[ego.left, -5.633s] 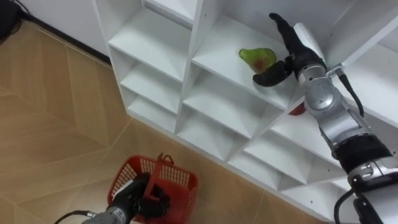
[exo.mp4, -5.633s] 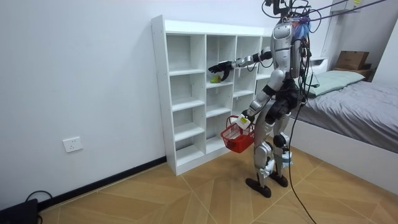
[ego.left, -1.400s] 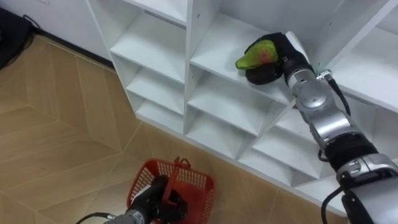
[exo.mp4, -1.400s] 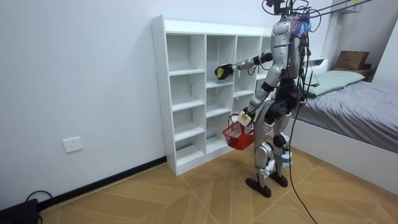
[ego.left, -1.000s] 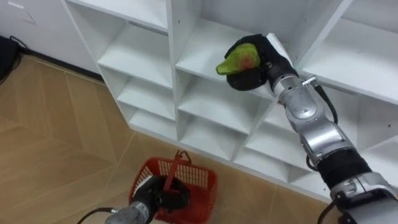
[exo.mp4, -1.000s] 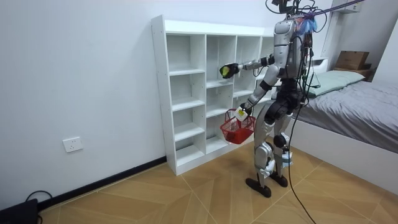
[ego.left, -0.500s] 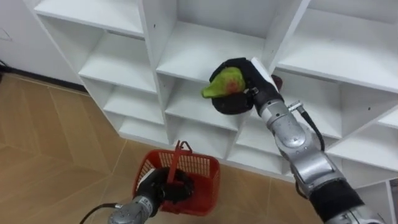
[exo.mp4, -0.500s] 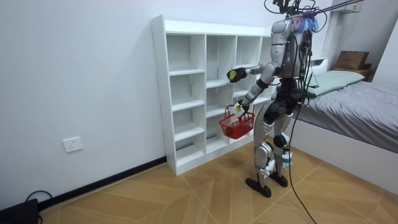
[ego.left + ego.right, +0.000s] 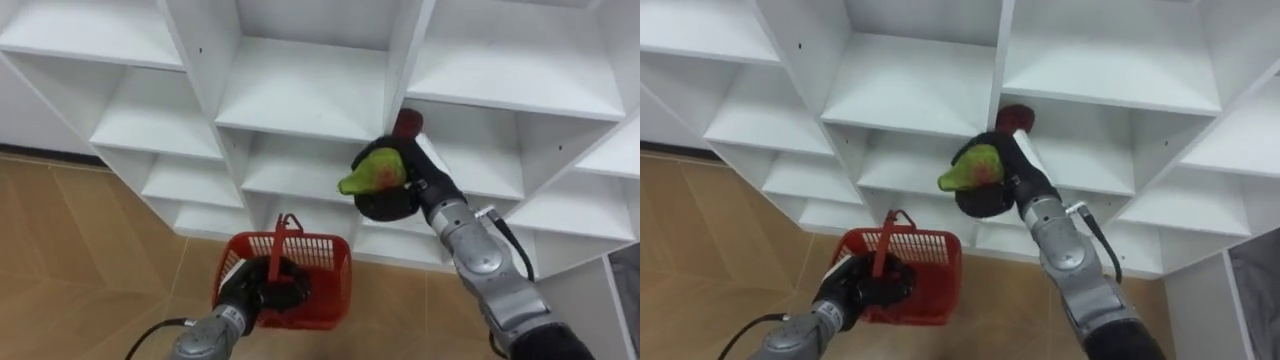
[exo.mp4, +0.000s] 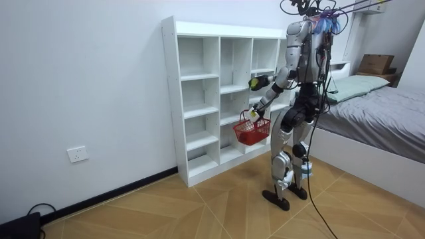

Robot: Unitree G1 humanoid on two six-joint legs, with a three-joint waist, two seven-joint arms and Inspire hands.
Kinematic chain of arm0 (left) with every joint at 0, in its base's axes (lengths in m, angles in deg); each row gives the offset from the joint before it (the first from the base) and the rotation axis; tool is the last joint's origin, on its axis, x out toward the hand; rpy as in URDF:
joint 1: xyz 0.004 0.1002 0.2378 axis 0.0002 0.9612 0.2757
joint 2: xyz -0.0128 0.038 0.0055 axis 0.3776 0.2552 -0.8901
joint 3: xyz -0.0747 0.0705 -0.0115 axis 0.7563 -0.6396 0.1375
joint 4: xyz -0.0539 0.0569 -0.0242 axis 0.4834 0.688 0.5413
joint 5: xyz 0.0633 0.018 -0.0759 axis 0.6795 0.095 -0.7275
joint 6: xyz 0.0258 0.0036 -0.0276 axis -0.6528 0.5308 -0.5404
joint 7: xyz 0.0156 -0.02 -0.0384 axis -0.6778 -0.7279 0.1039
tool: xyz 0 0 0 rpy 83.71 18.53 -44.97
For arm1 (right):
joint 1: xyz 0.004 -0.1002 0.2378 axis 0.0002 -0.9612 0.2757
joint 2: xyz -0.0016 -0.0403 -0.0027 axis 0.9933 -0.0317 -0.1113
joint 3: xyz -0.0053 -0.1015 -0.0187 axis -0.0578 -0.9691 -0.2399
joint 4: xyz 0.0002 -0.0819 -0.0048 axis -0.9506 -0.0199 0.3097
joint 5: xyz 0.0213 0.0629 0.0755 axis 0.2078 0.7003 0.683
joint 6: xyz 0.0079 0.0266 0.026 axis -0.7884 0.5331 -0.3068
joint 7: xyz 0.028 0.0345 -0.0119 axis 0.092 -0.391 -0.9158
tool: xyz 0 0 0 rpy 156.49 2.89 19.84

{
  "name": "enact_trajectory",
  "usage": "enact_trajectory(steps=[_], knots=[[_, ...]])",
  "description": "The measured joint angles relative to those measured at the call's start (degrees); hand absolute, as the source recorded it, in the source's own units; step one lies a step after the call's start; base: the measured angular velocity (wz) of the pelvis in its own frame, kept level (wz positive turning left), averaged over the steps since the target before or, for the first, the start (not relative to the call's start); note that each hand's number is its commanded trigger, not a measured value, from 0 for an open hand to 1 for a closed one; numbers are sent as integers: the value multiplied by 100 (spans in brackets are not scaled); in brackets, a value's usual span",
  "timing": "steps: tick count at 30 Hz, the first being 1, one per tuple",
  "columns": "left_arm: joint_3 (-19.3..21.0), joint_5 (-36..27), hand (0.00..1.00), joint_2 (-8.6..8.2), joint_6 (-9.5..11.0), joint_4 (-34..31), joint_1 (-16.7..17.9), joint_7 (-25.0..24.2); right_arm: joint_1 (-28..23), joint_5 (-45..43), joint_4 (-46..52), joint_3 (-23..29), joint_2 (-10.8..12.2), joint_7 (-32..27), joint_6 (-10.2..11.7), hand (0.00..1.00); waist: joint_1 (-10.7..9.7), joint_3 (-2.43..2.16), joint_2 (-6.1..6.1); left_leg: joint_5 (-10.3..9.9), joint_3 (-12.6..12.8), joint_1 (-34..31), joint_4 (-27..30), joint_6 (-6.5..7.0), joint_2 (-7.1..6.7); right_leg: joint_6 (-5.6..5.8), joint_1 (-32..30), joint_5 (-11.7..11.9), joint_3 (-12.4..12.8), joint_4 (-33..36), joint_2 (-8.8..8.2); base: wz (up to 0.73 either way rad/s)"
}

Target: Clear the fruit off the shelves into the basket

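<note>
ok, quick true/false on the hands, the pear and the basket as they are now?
1. The right hand is curled round the green pear. True.
2. The pear lies in the red basket. False: it is in the right hand, above and to the right of the basket.
3. The left hand grips the basket's handle. True.
4. The basket stands on the floor. False: it hangs off the floor in the left hand.
5. A red fruit sits on a closet shelf behind the right hand. True.
</note>
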Motion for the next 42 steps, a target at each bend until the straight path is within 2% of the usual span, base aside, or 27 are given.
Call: enact_trajectory(steps=[2,7,16,21,27,29,42], knots=[[1,-1,100,20,13,-110,-3,-12,-160,-1,-54,-3,-11,49,0,100,-26,0,-1,0,18,-7,-15,0,1,2,-24,-3,17,5,-1,-5],[-32,-9,100,51,51,-118,-1,-98,-185,-57,-254,6,-13,105,3,100,-134,1,-2,0,40,-59,-14,0,1,2,-80,-8,24,9,-5,0],[-107,0,100,170,114,-385,28,-245,-182,-715,-647,15,-24,96,24,100,-277,-3,-3,-1,43,-79,-20,1,0,2,-68,-7,4,-47,-2,0],[-310,-2,100,233,130,-580,83,-304,-184,-705,-864,14,-42,41,25,100,-261,-9,14,-1,38,-47,-19,1,0,2,-28,-6,5,-68,1,0],[-350,-26,100,227,133,-820,157,-432,-187,-696,-1015,13,-65,-18,28,100,-245,-20,107,-7,10,-32,-17,-4,7,1,-2,2,3,-91,14,0],[-386,-240,100,247,133,-835,157,-520,-187,-685,-1116,7,-73,-35,27,100,-245,-29,129,-7,9,-29,-17,-4,8,1,-2,2,3,-87,15,0],[-455,-337,100,254,132,-836,155,-838,-163,-1107,-1334,0,-86,-168,-20,100,-228,-13,111,-7,14,-38,-23,-4,6,3,-16,0,-4,-90,11,0]])
